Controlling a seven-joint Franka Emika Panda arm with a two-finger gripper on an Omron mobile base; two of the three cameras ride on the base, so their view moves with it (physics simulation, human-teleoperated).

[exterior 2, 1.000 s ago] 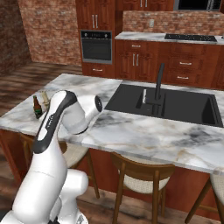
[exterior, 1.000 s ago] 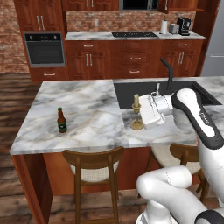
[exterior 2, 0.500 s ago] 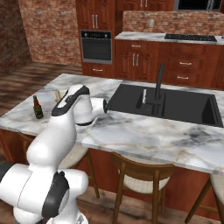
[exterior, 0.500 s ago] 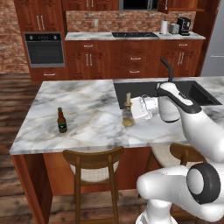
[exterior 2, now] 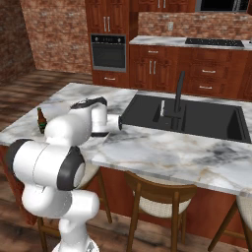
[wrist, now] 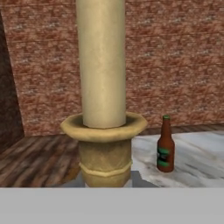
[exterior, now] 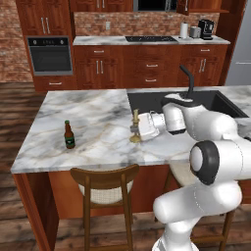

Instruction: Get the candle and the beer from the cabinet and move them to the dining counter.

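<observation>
The candle [exterior: 135,119], cream in a brass candlestick, is held upright above the dining counter [exterior: 98,105] just left of the sink. My gripper [exterior: 138,128] is shut on its stem from the right. In the hand view the candle [wrist: 103,65] rises very close in front, its brass cup below it. The beer [exterior: 69,135], a brown bottle with a green label, stands alone near the counter's left front, well left of the candle. It also shows as the beer [wrist: 165,145] and the beer [exterior 2: 42,120]. Reddish wall cabinets [exterior: 44,17] line the far wall; I cannot tell which is the task's cabinet.
A black sink [exterior: 196,100] with a dark faucet [exterior: 188,83] lies in the counter right of the candle. Wooden stools [exterior: 105,188] stand along the near side. Across the floor are an oven [exterior: 51,55], lower drawers and a stove counter [exterior: 147,39].
My arm has folded in and carried the candle leftward along the counter, away from the sink edge. The beer has stayed put.
</observation>
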